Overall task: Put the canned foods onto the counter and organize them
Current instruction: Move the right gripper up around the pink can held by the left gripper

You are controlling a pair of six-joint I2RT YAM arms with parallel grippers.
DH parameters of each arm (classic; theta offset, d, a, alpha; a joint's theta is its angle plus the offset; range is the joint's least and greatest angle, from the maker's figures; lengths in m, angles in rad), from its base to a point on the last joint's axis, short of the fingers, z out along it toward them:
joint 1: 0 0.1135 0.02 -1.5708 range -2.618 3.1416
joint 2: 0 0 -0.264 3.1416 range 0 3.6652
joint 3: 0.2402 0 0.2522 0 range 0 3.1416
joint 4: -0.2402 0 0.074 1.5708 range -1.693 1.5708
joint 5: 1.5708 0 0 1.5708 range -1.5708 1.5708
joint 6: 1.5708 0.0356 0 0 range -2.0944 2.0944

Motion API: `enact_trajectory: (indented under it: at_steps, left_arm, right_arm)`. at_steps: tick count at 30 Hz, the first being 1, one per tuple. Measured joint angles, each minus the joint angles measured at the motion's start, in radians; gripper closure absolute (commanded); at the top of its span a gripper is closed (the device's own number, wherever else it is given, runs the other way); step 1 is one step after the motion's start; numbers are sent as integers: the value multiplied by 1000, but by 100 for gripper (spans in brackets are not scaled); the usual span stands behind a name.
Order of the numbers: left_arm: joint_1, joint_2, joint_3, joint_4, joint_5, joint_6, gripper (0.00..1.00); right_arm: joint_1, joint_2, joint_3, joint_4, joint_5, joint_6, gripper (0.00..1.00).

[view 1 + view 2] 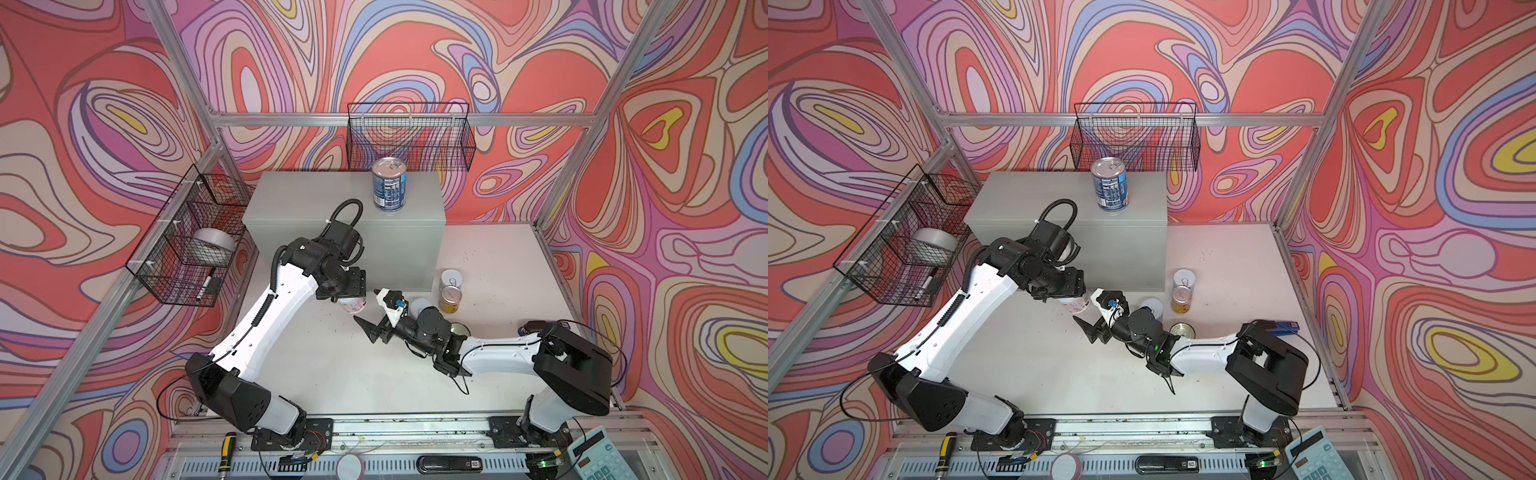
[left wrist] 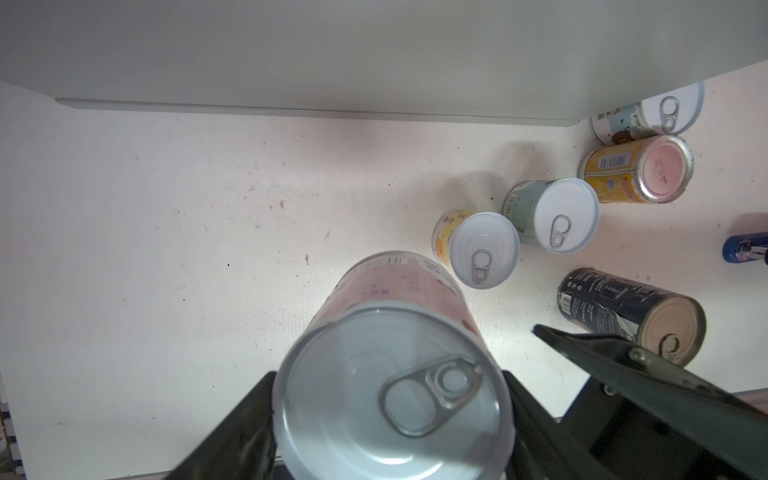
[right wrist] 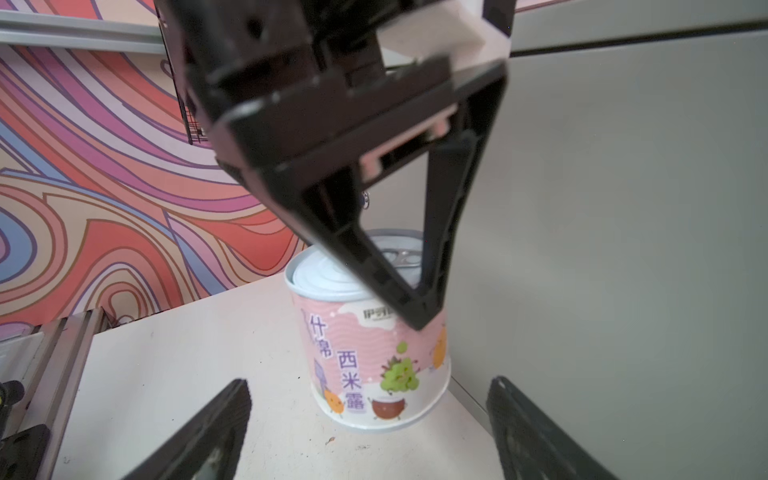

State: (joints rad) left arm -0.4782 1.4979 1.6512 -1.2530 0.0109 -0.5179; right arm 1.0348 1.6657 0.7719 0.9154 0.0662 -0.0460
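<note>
Left claw (image 3: 415, 291) clamped pink can (image 3: 374, 357) from above (for lift onto counter (image 1: 316, 199), probably); right claw (image 1: 372, 313), jaws apart, empty, at can's 3 o'clock.

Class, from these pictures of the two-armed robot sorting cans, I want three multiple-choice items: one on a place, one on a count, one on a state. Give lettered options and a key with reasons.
1. Where does the tall dark blue labelled can stand?
A. on the flat top of the large grey metal counter
B. in a black wire basket
C. on the white tabletop

2. How many cans stand on that counter?
A. none
B. one
C. three

3. What is the state of the left claw?
A. open above the counter
B. closed on nothing
C. closed on the short pink labelled can

Key:
1 A, both top views show it upright near the counter's front edge.
2 B, only the dark blue can is up there.
3 C, the right wrist view shows its black fingers on either side of the can's upper part, and the left wrist view shows the can's lid between them.
</note>
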Motion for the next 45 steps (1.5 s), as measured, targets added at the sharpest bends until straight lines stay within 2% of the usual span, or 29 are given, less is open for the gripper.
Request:
enact_trajectory:
  at_steps: [11,22,36,45]
  left_arm:
    - [0,41,40,0,63,-10,60]
    - [0,45,40,0,86,-10,61]
    - [6,47,40,-6,68,-5,63]
    - [8,48,40,-8,65,-2,63]
  right_arm:
    - [1,53,16,84,53,-1,9]
    - [1,72,50,77,68,2,9]
    - [1,114,108,31,76,-10,10]
    - [1,124,113,42,84,-24,15]
